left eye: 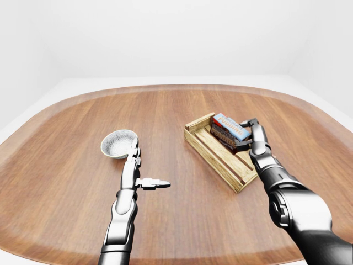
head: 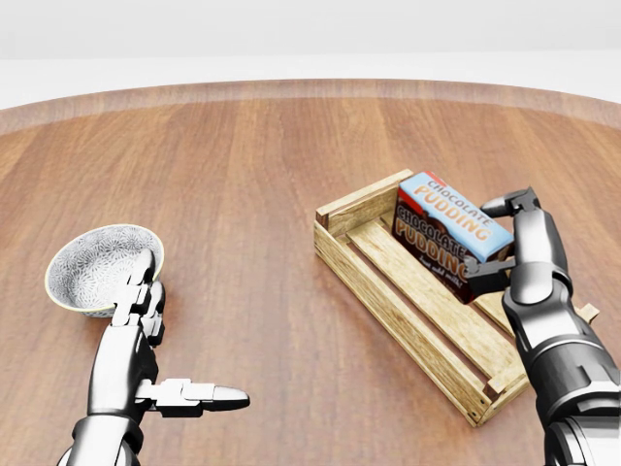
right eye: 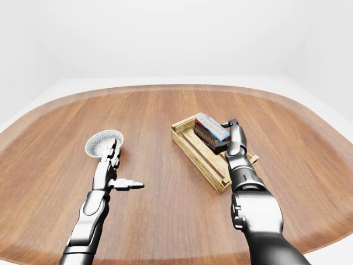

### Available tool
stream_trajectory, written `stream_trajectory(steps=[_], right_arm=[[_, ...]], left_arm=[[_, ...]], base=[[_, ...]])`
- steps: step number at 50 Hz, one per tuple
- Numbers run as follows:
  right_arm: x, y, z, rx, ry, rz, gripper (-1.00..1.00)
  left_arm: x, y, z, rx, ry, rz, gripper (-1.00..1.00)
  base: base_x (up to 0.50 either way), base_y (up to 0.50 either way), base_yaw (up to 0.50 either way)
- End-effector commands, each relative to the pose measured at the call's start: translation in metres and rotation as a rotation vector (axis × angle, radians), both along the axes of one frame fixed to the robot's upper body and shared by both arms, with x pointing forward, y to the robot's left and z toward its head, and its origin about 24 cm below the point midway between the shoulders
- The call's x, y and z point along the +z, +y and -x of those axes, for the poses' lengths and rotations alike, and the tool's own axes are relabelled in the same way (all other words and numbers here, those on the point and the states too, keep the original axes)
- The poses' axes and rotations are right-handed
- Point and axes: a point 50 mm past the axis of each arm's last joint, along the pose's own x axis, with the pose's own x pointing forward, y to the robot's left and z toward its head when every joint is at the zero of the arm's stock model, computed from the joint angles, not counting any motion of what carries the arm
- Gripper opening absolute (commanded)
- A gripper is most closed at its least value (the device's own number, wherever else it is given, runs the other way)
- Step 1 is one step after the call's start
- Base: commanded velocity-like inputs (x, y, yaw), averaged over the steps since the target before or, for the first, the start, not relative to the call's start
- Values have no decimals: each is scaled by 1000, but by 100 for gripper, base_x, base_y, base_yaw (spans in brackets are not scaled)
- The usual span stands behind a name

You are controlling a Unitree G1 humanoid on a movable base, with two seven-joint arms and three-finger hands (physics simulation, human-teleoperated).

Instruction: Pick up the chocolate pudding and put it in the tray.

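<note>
Head view: right hand (head: 505, 243) grips the chocolate pudding (head: 451, 233) box, one finger over its upper right end, another clamped under its lower end. Box tilted, at the upper end of the wooden tray (head: 388, 296); can't tell if it touches the slats. Tray lies diagonally on the round wooden table (head: 252, 165), its long run stretching down-right past the fingers. Left hand (head: 146, 335) holding nothing, fingers spread: two point up, tips just against the patterned bowl (head: 97, 267) rim, the third sticks out sideways to the right.

Left-eye view: pudding box at the tray's right side, immediately left of the right hand's fingers, which wrap it from the right. Bowl just above the left fingertips (left eye: 135, 148).

Right-eye view: same layout; box between the right hand's fingers at the tray's upper part, left hand splayed below the bowl, well apart from the tray.
</note>
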Motion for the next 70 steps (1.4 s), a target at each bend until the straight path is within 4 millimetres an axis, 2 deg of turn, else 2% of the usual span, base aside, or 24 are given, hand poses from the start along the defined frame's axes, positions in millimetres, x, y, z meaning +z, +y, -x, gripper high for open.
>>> stream_trajectory(steps=[1, 70], right_arm=[[-12, -5, 8, -37, 20, 1, -100], [-59, -18, 42, -108, 148, -36, -100]], left_arm=[[1, 2, 2, -15, -7, 51, 100], [1, 2, 2, -15, -7, 51, 100]], base=[[0, 0, 0], [0, 0, 0]])
